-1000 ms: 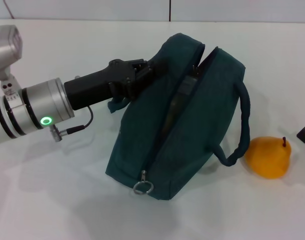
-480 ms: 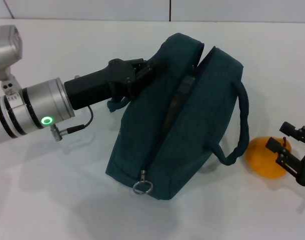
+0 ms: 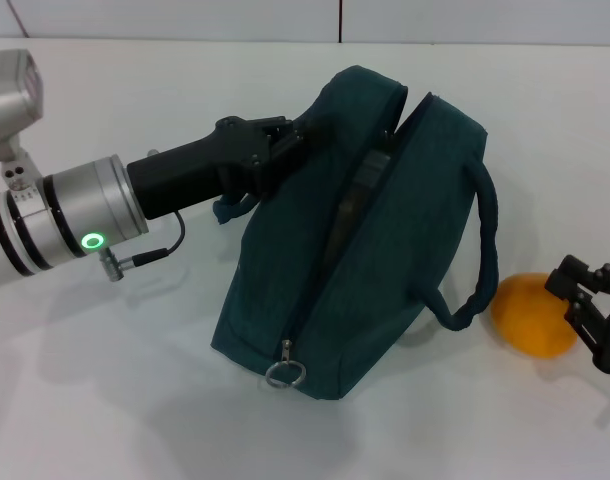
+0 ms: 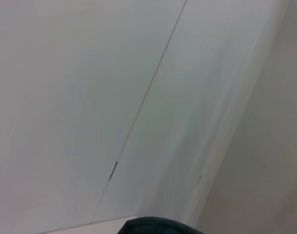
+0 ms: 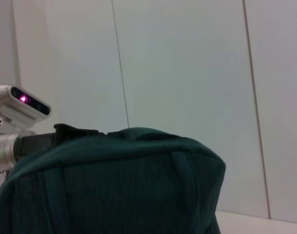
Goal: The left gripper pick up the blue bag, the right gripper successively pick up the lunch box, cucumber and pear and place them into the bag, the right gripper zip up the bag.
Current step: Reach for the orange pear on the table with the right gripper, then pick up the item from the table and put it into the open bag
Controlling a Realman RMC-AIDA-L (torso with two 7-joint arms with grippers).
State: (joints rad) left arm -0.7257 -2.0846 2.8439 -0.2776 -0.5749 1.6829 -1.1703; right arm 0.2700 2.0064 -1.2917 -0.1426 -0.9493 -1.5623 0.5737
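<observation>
A small part of the pear (image 3: 530, 316) behind the right gripper (image 3: 585, 305).

No writing, label, brand or number can be read anywhere: not on the blue bag (image 3: 365, 240), not on the left gripper (image 3: 270, 150), not on the pear (image 3: 530, 315).

The left end effector (image 3: 270, 150) is being held out level from its silver forearm, its fingers closed on the blue bag's (image 3: 385, 250) upper edge. The right end effector (image 3: 582, 297) is being kept low at the right, its open-linkage fingers closing at the pear (image 3: 525, 315).
</observation>
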